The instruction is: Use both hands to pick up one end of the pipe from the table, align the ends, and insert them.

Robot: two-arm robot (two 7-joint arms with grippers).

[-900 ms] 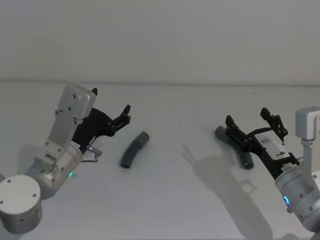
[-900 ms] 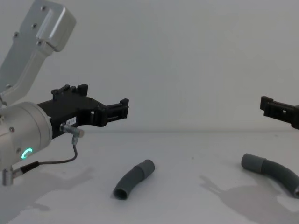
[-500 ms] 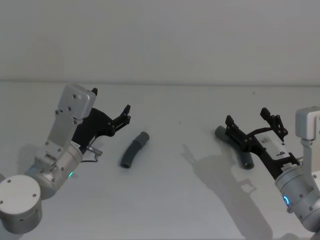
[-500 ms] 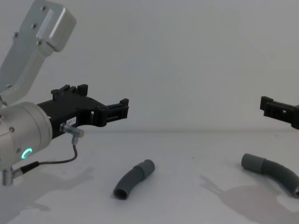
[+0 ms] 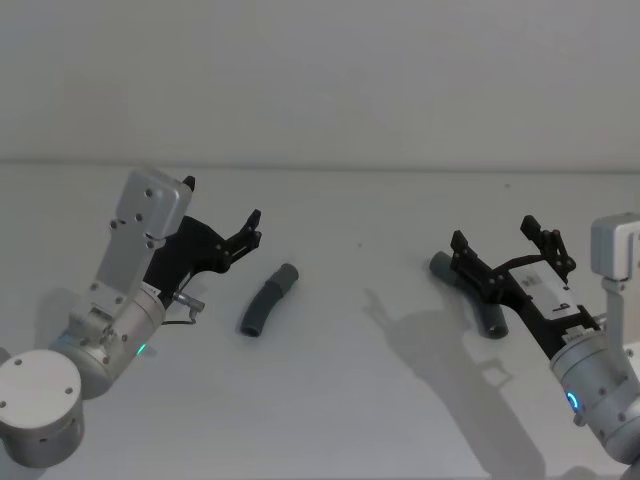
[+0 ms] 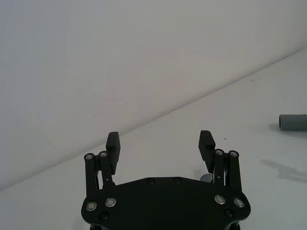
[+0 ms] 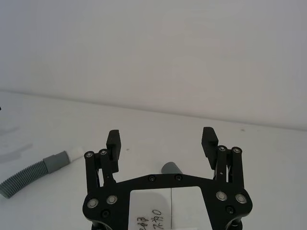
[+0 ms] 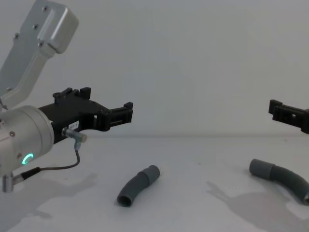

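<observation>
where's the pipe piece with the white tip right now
The white-tipped piece lies flat on the table on the robot's left in the head view, just right of the open left claw, which hangs above the table without touching it.

We record bright, even light across the off-white table point(image 5: 330, 420). The right gripper point(image 5: 493, 232) casts a soft grey shadow point(image 5: 430, 345) toward the robot and to its left (the source lies above and ahead). The left gripper point(image 5: 254, 227) throws a fainter patch point(image 8: 63, 186) beneath its arm, where a green ring point(image 8: 29, 157) glows.
</observation>
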